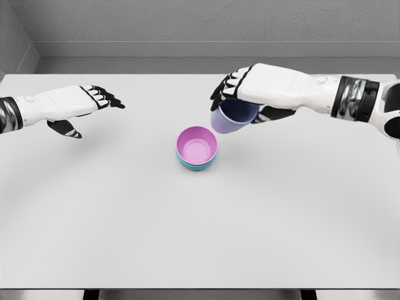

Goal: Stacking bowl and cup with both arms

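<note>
— So, head view, the only one there is: what sits in the middle of the frame?

— A pink bowl (197, 147), nested inside a teal bowl (196, 165) of which only the lower rim shows beneath it. The pair stands on the white table (125, 219), just below and left of the frame's centre.

— And the cup?

— The purple cup (232, 116) is up in the air, right of centre in the upper half. It is tilted, its open mouth turned toward the upper right of the picture, and its lower edge hangs just beside the pink bowl's upper right rim. Whether the two touch I cannot tell.

— What holds it?

— The right hand (256, 92), whose arm enters from the right edge. Its fingers are wrapped over the top of the cup, dark fingertips curling down on the far-left side, the thumb showing dark beneath on the right.

— The other arm?

— The left hand (75, 105) comes in from the left edge, in the upper left of the frame, well apart from the bowls. Its fingers are stretched out toward the right, relaxed, with the thumb hanging below; it grips nothing and hovers above the table surface.

— Anything behind?

— A grey wall (200, 28) runs along the top of the frame past the table's far edge.
</note>
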